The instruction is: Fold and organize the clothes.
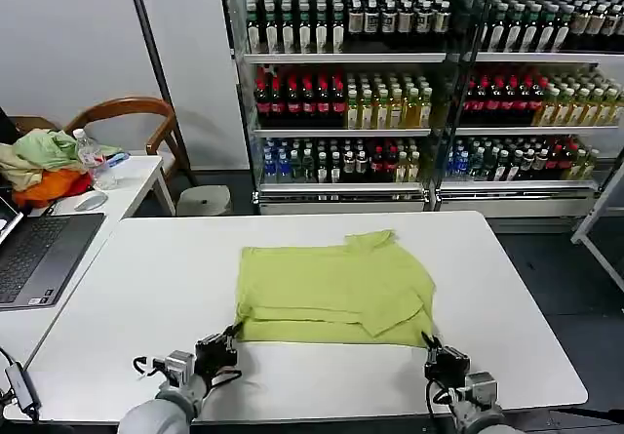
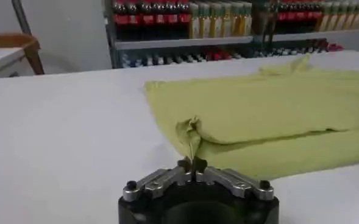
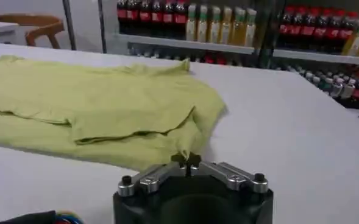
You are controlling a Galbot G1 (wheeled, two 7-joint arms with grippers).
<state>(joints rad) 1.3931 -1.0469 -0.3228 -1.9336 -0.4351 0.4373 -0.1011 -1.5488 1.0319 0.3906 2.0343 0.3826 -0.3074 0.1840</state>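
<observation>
The lime yellow-green T-shirt (image 1: 331, 283) lies partly folded in the middle of the white table (image 1: 156, 278), one sleeve sticking out at the far edge. My left gripper (image 1: 226, 341) is at the shirt's near left corner, shut on a pinch of the hem (image 2: 191, 137). At the near right corner my right gripper (image 1: 434, 349) is shut on the cloth's edge (image 3: 188, 146). Both held corners rise slightly off the table. The T-shirt (image 2: 270, 115) spreads away from the left gripper (image 2: 193, 164). From the right gripper (image 3: 186, 161) the T-shirt (image 3: 94, 97) lies flat in layers.
A side table (image 1: 136, 176) at the left holds a heap of pale green and orange garments (image 1: 39, 166), a water bottle (image 1: 93, 159), a mouse and a laptop (image 1: 39, 254). A wooden chair (image 1: 127, 112) stands behind it. Drink coolers (image 1: 390, 83) line the back wall.
</observation>
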